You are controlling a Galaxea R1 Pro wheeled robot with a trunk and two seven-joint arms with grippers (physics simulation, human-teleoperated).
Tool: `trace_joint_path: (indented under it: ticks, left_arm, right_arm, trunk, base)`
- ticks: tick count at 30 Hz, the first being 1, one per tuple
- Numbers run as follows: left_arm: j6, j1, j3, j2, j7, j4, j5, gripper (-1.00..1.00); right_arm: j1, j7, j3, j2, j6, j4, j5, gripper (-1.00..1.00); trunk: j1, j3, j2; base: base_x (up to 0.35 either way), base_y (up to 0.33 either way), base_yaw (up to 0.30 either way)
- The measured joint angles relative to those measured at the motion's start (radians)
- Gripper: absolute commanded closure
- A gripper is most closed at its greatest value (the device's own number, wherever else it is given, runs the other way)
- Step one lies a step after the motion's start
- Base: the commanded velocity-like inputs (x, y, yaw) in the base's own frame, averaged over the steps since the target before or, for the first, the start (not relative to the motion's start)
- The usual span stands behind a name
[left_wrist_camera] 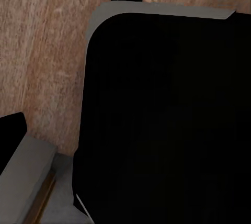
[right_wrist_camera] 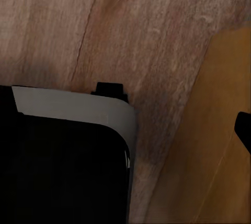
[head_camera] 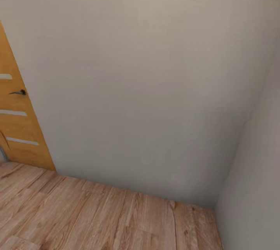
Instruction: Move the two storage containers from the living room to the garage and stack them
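Scene: plain wall, wood floor, orange door at nine o'clock.
Grippers: clenched or released, cannot tell.
Containers: probably light, stiff; best gripped by rims.

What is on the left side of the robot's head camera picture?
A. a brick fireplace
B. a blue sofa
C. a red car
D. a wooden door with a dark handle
D: at the left edge of the head view stands an orange-brown wooden door with a dark handle, set in a plain grey wall above the wood plank floor.
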Motion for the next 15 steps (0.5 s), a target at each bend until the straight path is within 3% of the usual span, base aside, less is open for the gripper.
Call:
trace_joint_path:
  ticks: [15]
  left_arm:
    - [-0.001, 0.000, 0.000, 0.000, 0.000, 0.000, 0.000, -1.00]
  right_arm:
    - [0.000, 0.000, 0.003, 0.001, 0.001, 0.000, 0.003, -1.00]
  trunk:
    - [0.000, 0.000, 0.000]
  base:
    - [0.306, 0.000, 0.300]
